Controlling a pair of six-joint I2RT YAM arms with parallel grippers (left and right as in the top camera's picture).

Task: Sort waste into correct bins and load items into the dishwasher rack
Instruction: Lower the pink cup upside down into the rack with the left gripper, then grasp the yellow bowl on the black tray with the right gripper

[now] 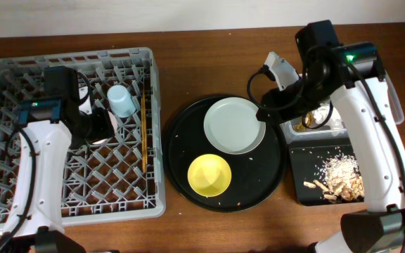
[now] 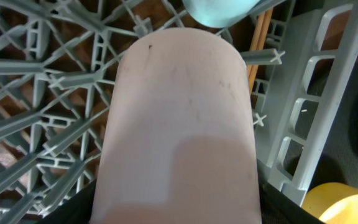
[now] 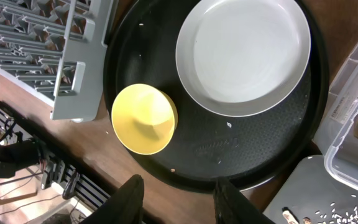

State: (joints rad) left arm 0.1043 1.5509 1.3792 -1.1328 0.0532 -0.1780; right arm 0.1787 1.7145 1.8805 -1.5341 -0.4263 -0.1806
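Left gripper (image 1: 101,132): I have the pink cup (image 2: 179,124) in its grip over the rack (image 2: 36,93). The cup hides the fingers, and the blue cup (image 2: 219,7) lies just beyond it. Right gripper (image 3: 180,199): fingers part-open, holding nothing, above the tray (image 3: 266,155) rim. The plate (image 3: 241,56) is ahead and the bowl (image 3: 145,118) ahead-left.

Robot lab bench, staged for dishes.
You see a brown wooden table (image 1: 202,70), a grey plastic lattice crate (image 1: 157,154), black cables (image 3: 17,155) underneath.
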